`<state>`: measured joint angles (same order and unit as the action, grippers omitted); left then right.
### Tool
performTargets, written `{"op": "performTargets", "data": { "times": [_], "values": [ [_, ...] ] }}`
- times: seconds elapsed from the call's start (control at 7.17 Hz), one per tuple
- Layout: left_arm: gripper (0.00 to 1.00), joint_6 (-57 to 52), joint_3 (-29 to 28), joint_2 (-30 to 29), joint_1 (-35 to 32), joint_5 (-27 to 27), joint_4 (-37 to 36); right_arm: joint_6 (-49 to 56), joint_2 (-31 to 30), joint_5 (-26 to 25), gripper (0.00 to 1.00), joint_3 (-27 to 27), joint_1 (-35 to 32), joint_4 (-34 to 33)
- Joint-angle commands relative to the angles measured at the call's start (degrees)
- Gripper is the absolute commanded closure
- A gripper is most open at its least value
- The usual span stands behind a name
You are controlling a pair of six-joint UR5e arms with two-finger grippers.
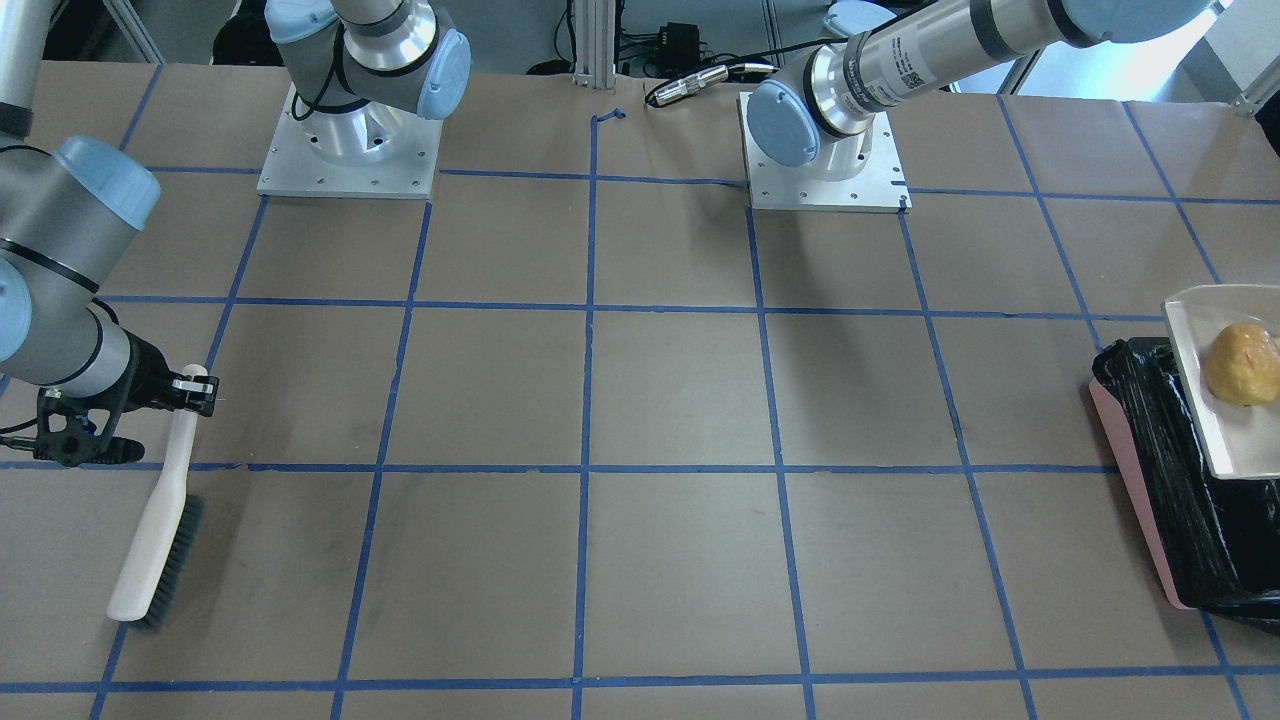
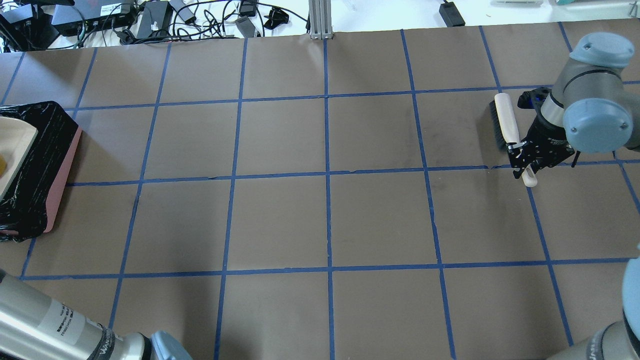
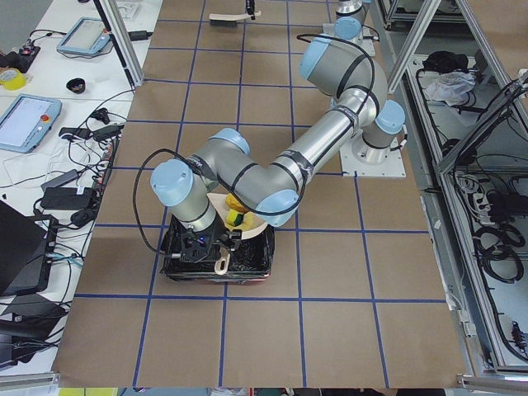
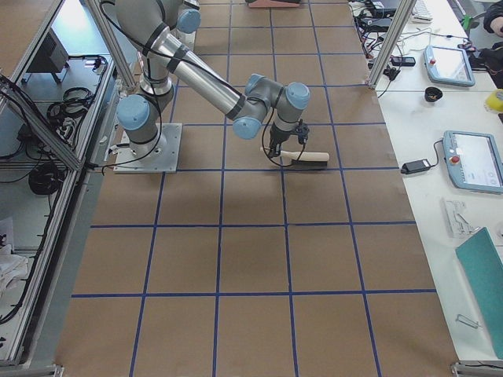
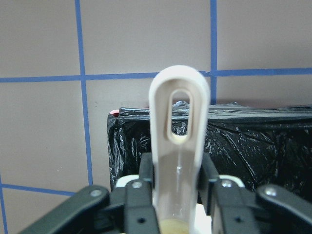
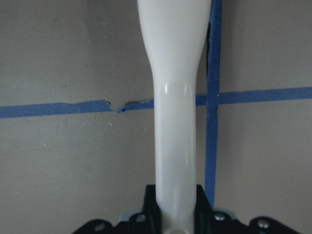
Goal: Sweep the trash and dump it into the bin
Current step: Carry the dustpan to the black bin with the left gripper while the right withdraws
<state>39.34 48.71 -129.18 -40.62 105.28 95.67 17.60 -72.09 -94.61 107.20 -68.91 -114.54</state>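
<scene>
A brown table (image 2: 280, 220) gridded with blue tape (image 2: 326, 135), cables (image 2: 150, 20) cluttering its white far edge.

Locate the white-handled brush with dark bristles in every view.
Front-facing: white-handled brush lower left, in right claw.
Overhead: brush upper right.
Exterior left: brush at far top edge.
Exterior right: brush centre, under near arm.
Left wrist: absent; left claw grips beige dustpan handle.
Right wrist: brush handle down the centre.
Shared landmark: blue tape grid.

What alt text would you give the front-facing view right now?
At the view's right edge, a dustpan carrying a golden-brown lump hangs over the black-lined pink bin. At far left, the right gripper holds a white brush by its handle. The table has a blue tape grid.
</scene>
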Motion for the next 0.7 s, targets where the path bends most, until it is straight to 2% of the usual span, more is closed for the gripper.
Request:
{"op": "performTargets", "data": {
  "times": [0.0, 0.56],
  "values": [
    [1.00, -1.6, -3.1, -2.0, 1.9, 0.5, 0.0, 1.1, 0.1, 0.1, 1.00, 0.0, 0.0, -0.4],
    [1.00, -1.7, -8.4, -6.2, 2.9, 0.9, -2.8, 1.7, 0.1, 0.2, 0.90, 0.0, 0.0, -0.6]
  ]
}}
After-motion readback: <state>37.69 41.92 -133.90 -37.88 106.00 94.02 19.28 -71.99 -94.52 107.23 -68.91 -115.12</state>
